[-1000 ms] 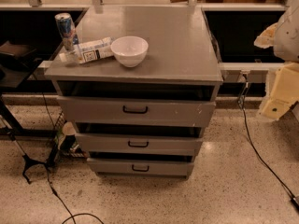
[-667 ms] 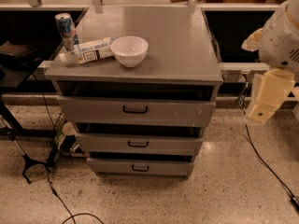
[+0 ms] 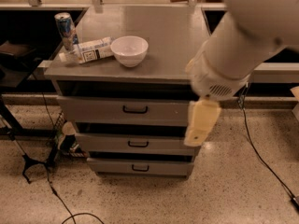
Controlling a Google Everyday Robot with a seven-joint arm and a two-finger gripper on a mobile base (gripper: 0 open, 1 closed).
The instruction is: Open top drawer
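Since the earlier frames the arm has swung in from the right edge and now fills the upper right of the view, with the gripper (image 3: 200, 125) hanging low in front of the cabinet. Whether it is spread or closed cannot be told, and it holds nothing visible.

The top drawer (image 3: 107, 110) lies to the gripper's left, its right end partly hidden behind the gripper. Its black handle (image 3: 135, 109) sits well to the left of the gripper and slightly above its tip, untouched. By the look of it the pull has not begun: the gripper must yet reach the handle, take it, and draw the drawer out.

Up and to the left of the gripper, the grey cabinet top (image 3: 163, 36) carries a white bowl (image 3: 129, 50), a carton (image 3: 91, 50) on its side and a can (image 3: 65, 29). Two shallower drawers (image 3: 135, 144) sit lower left. Below is a speckled floor (image 3: 233, 190) with trailing cables (image 3: 261, 157).
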